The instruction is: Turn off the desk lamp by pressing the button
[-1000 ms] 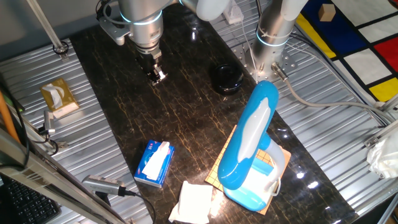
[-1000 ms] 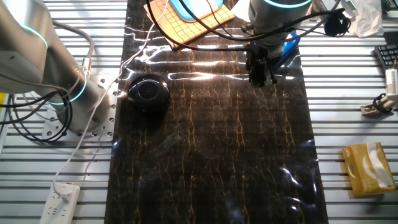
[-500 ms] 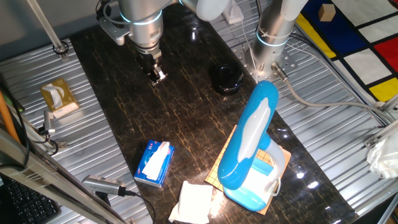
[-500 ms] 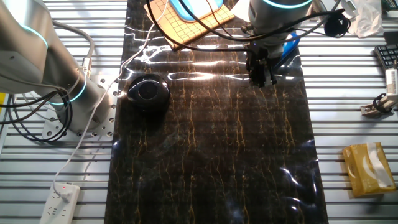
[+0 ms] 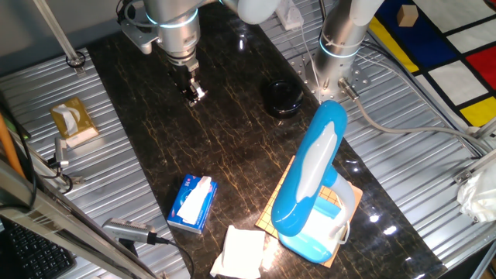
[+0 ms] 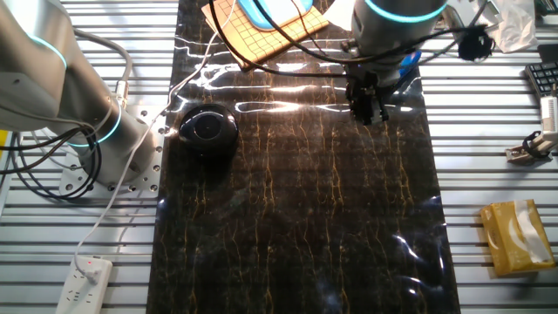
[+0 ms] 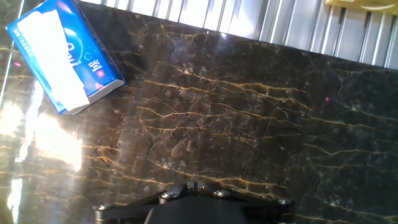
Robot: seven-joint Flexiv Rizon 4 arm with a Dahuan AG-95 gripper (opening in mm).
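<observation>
- One fixed view: the gripper [image 5: 194,94] hangs over the dark marble table top [image 5: 155,132] at about 11 o'clock in the picture, well apart from the desk lamp [image 5: 314,186].
- The desk lamp stands at about 4 o'clock in this view. Its sky-blue rounded arm carries a long white panel [image 5: 310,163] and its white-blue base [image 5: 322,232] sits on a tan gridded mat [image 5: 341,200].
- A round black object [image 5: 280,98] lies at about 1 o'clock, between the gripper and the lamp, apart from both.
- A blue tissue pack [image 5: 191,204] lies at about 7 o'clock. A white folded cloth [image 5: 240,252] lies at 6 o'clock, just beside the lamp base.
- A yellow tissue box [image 5: 74,122] rests on the ribbed metal bench at 9 o'clock, off the marble.
- The other fixed view: the gripper [image 6: 369,106] appears at about 1 o'clock above bare marble. Only an edge of the lamp [image 6: 275,10] and the mat [image 6: 261,35] shows at 12 o'clock.
- The round black object [image 6: 207,129] lies at 10 o'clock and the yellow tissue box [image 6: 519,234] at 4 o'clock.
- A white power strip [image 6: 87,279] lies at 8 o'clock on the bench.
- Hand view: the camera looks onto marble, with the blue tissue pack [image 7: 62,56] at 10 o'clock. The lamp lies outside this view.
- Finger state: fully closed.
</observation>
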